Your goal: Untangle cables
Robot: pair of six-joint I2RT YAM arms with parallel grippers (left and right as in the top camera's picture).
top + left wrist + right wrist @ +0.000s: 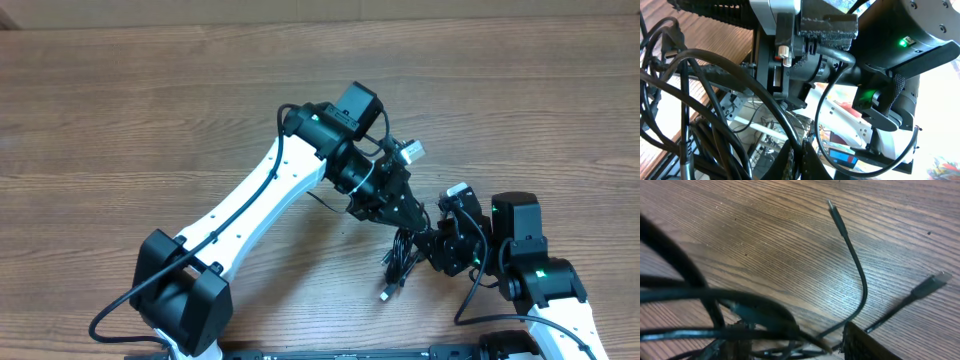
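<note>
No text, brand, number or sign can be read on the cables (400, 262) or the table (120, 90); the coloured printed patches (842, 156) just right of the left wrist's fingers (789, 162) are too blurred to read

The table (120, 110) is brown wood with long wavy lines running across it. It stretches out wide past the left gripper (410, 222). Far beyond that gripper, a paler strip (320, 12) runs from side to side. Under the right gripper (437, 250) the wood has tiny dark specks (929, 232) and a soft shine of light.
</note>
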